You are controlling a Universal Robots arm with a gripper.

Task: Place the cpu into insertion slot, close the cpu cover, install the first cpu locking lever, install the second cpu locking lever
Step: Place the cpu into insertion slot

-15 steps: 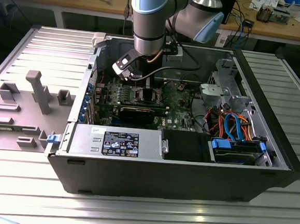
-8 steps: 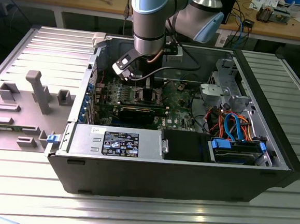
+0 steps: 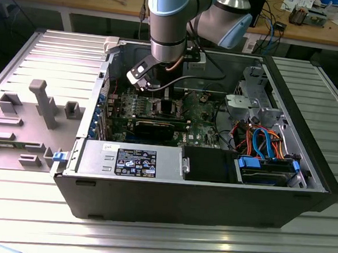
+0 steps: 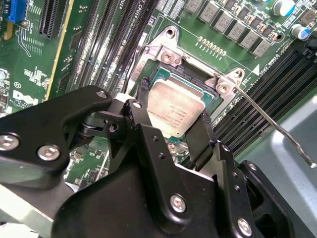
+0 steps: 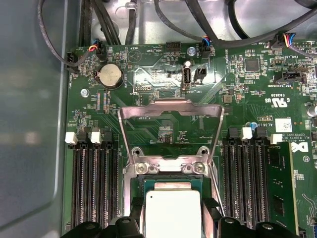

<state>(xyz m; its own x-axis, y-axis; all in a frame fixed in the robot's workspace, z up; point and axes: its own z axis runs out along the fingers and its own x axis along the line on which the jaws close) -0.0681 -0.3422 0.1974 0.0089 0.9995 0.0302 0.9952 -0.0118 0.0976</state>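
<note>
Pincer (image 4: 174, 101) grips one cpu (image 4: 177, 115) by two edges at the insertion slot (image 5: 166, 178) (one cpu cover (image 5: 171, 106) standing open).

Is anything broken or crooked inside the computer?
Nothing looks broken. The cpu cover stands flipped open and a thin metal lever sticks out loose, but only because the insertion slot is open. The fingers grip the cpu over it, and it looks straight.
</note>
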